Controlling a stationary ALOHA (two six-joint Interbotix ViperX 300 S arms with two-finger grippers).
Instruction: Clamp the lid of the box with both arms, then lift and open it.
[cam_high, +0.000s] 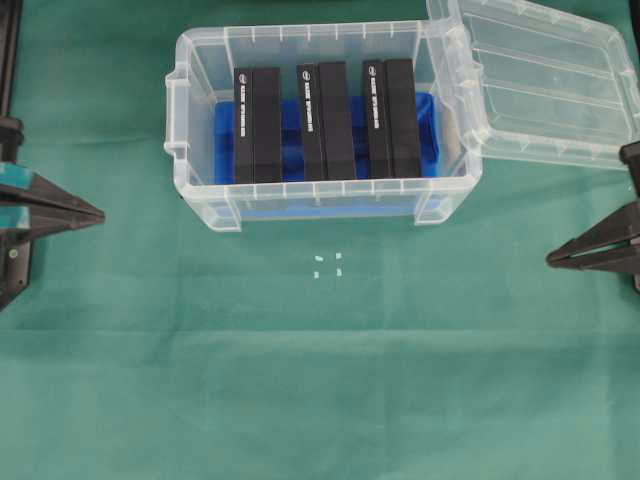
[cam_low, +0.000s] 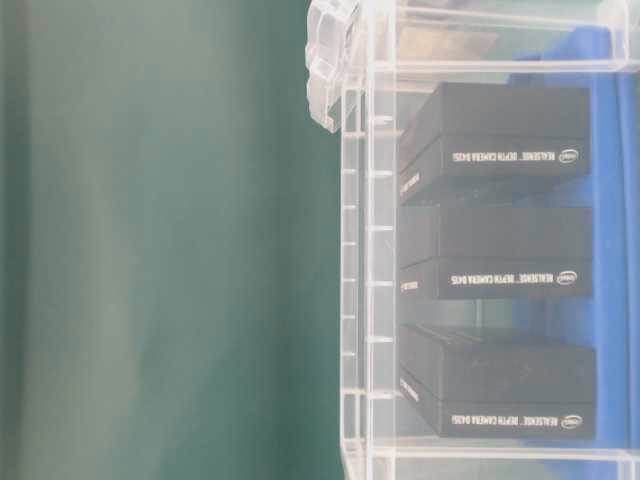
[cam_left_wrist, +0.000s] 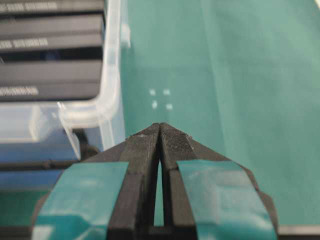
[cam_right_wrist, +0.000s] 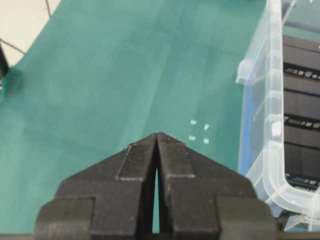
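Note:
The clear box (cam_high: 205, 200) stands uncovered at the back middle of the green cloth, holding three upright black blocks (cam_high: 257, 125) on a blue insert. Its clear lid (cam_high: 545, 80) lies off the box, resting tilted against the box's right rim at the back right. My left gripper (cam_high: 100, 214), with teal tape, sits shut at the left edge, well apart from the box (cam_left_wrist: 107, 112). My right gripper (cam_high: 550, 260) is shut at the right edge, below the lid and apart from the box (cam_right_wrist: 260, 125). Both hold nothing; tips meet in the wrist views (cam_left_wrist: 160, 125) (cam_right_wrist: 157, 134).
Small white marks (cam_high: 327, 264) lie on the cloth in front of the box. The table-level view shows the box wall (cam_low: 360, 250) close up with the black blocks (cam_low: 500, 250) behind it.

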